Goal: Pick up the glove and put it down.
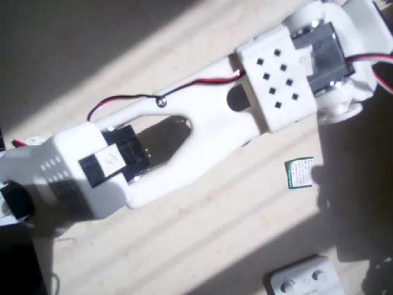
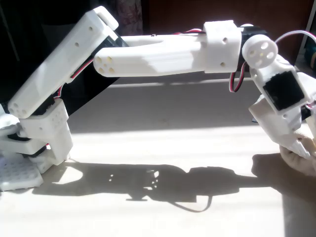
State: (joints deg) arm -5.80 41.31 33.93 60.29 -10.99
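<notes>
— Fixed view: where's the soft cream-beige fabric glove [image 2: 302,159]?
— At three o'clock just over the pale table [image 2: 163,148], at my fingers [image 2: 300,146].
— Gripping it?
— Touching it; I can't tell.

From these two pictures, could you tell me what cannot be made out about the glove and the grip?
- Glove: fixed view, mostly cut off by the right edge; the arm's wrist covers its top.
- Gripper: fixed view, fingertips at the glove, partly cut off by the right edge.
- Green card: overhead view, print too small to read.
- White device: overhead view, cut off by the bottom edge.
</notes>
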